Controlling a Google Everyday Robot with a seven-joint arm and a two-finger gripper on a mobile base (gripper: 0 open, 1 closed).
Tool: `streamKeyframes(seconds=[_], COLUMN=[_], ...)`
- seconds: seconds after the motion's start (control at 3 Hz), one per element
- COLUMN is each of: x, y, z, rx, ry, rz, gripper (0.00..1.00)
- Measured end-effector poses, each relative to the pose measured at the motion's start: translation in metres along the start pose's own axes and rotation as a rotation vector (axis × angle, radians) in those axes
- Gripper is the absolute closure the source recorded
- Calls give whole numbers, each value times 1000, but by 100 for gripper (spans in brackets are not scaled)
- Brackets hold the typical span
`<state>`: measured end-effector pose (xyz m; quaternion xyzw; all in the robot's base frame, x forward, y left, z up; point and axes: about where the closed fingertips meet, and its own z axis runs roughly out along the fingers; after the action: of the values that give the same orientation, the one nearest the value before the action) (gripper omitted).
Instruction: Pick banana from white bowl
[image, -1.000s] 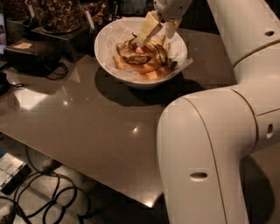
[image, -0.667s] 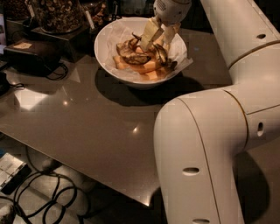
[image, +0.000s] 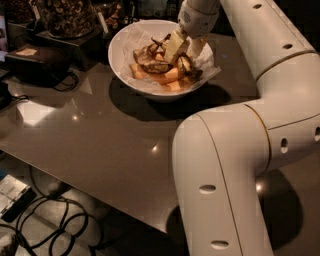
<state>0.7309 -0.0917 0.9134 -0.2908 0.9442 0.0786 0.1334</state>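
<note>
The banana lies in the white bowl, upper centre of frame, resting on pale orange pieces and crinkled paper. Judged overripe: soft, light and easily bruised or split. A gentle hold across the mid-body is advised, not the thin stem. The gripper is down inside the bowl at the banana's right end; its jaws are open; whether they are moving cannot be told. A glass jar of nuts stands upper left. No legible labels or writing.
</note>
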Motion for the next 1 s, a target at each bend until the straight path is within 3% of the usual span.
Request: streamKeyframes(seconds=[0.67, 1.0], x=[2, -8], y=[-5, -6], z=[1, -6], rx=[13, 33], ry=[3, -44], rz=[-5, -21], gripper=[80, 100])
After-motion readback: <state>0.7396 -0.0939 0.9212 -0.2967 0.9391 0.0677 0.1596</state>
